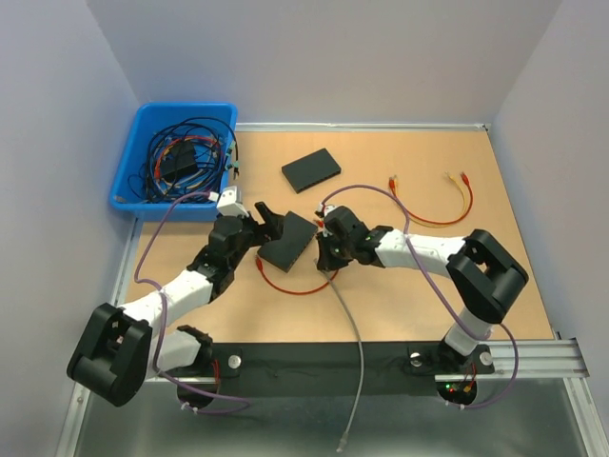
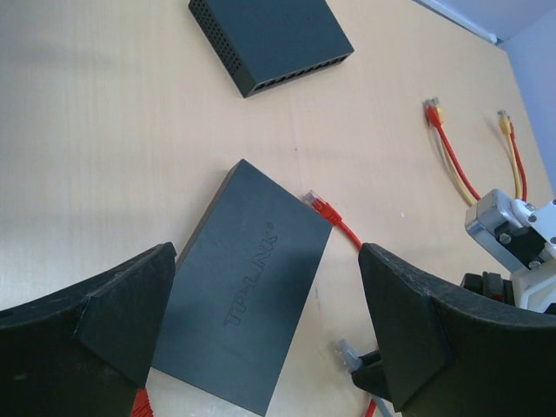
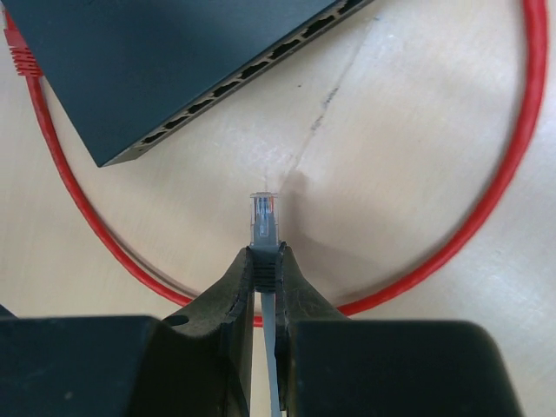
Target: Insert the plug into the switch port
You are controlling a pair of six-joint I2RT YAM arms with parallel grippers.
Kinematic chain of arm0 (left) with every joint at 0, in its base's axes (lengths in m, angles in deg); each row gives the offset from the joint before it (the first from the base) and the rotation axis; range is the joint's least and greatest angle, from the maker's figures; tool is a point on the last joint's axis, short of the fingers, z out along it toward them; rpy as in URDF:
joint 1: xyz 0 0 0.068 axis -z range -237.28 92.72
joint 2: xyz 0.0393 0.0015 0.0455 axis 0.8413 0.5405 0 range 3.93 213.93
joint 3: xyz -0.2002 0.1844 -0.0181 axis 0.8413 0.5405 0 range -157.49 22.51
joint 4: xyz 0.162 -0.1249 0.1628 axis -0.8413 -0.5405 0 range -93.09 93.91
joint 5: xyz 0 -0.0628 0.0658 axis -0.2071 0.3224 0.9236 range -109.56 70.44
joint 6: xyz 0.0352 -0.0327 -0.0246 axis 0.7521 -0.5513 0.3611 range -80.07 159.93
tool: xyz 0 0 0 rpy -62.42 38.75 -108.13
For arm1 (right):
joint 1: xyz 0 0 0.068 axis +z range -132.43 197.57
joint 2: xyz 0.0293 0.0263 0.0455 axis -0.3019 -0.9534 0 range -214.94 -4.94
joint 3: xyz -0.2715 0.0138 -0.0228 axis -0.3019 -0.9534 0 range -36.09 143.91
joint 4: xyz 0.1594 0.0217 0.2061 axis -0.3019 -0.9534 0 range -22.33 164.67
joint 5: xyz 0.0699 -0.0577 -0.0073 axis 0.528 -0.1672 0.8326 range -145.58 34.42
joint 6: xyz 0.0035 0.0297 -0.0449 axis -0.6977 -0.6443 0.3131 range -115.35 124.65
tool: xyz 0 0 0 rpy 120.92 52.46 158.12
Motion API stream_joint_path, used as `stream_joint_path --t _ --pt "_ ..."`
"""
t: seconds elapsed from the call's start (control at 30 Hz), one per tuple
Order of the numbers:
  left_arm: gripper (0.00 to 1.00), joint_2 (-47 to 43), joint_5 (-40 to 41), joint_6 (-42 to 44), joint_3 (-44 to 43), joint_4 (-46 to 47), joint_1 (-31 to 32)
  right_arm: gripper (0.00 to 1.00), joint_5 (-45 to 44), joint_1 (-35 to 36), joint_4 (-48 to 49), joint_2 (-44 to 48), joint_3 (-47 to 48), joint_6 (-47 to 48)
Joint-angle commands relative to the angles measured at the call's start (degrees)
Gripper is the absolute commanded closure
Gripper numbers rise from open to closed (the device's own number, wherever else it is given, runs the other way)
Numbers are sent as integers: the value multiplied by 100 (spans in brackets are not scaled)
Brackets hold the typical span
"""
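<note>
The right gripper (image 3: 265,262) is clenched on the back end of the plug (image 3: 264,219), whose clear nose sticks straight out past the fingertips, low over the table (image 3: 417,130). The switch (image 3: 148,61) lies just ahead and off to the left in the wrist view. Its row of ports (image 3: 234,80) runs at a slant to the plug, with bare table between them, so nothing is seated yet. The left gripper (image 2: 267,256) hangs released, fingers spread wide on either side of the switch and, as far as I can tell, not touching it. A red cable (image 3: 486,208) loops around the spot, one end lying against the switch. To my eye the job in hand is the line-up. The wrist wants turning until the plug points square into the port face, then it needs shifting sideways onto a single port and settling to port height. The switch looks light and would likely skid when pushed, so the left gripper ought to close on its body or brace behind it first. The push should be slow, since a plug held by its tail can pivot. I can't tell which way the latch faces, so that needs checking. The grey cable (image 1: 354,362) trailing back needs slack.
</note>
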Motion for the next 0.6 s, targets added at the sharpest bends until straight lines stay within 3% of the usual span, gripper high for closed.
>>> stream_joint_path --t 0.0,0.57 --pt "1 81 -179 59 247 603 -54 100 145 135 117 -159 287 48" --pt "5 1329 -846 217 195 1122 -54 99 92 311 38 -783 867 197"
